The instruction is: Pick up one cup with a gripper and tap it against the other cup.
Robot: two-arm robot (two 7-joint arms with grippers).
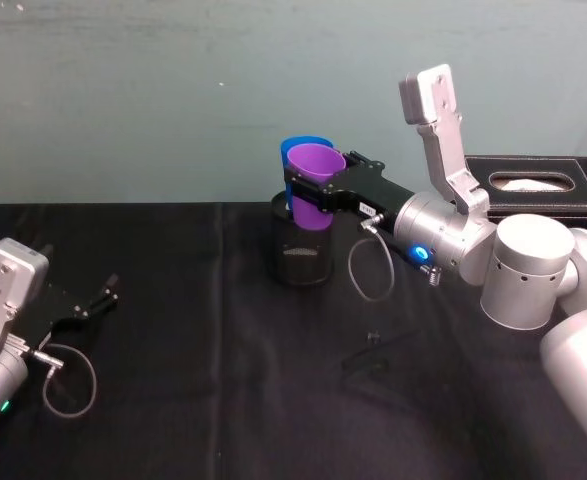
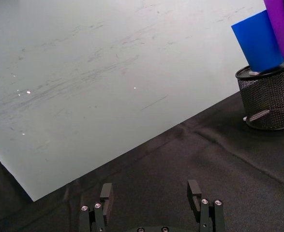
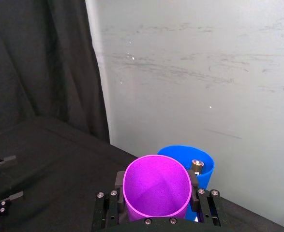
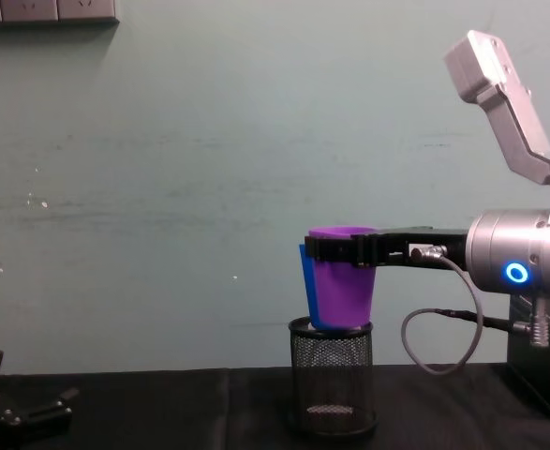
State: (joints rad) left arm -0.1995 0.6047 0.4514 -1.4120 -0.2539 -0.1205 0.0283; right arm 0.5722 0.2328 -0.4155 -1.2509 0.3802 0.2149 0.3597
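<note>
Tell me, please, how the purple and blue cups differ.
The purple cup is clamped near its rim by the right hand, its base at the rim of the mesh holder; the blue cup sits on that holder, gripped by nothing. The purple cup is nearer the robot; the blue cup stands behind it. Both are plain, similar-sized tapered tumblers, mouths up. The left hand waits open at far left.

Smooth, slightly glossy plastic for the purple cup (image 1: 318, 162) and blue cup (image 2: 258, 41). Black wire mesh for the pen holder (image 4: 331, 380). Matt black cloth (image 1: 223, 330), creased, over the surface (image 1: 173, 250). Matt black right claw (image 4: 342, 249) on a satin silver metal arm (image 1: 443, 240).
</note>
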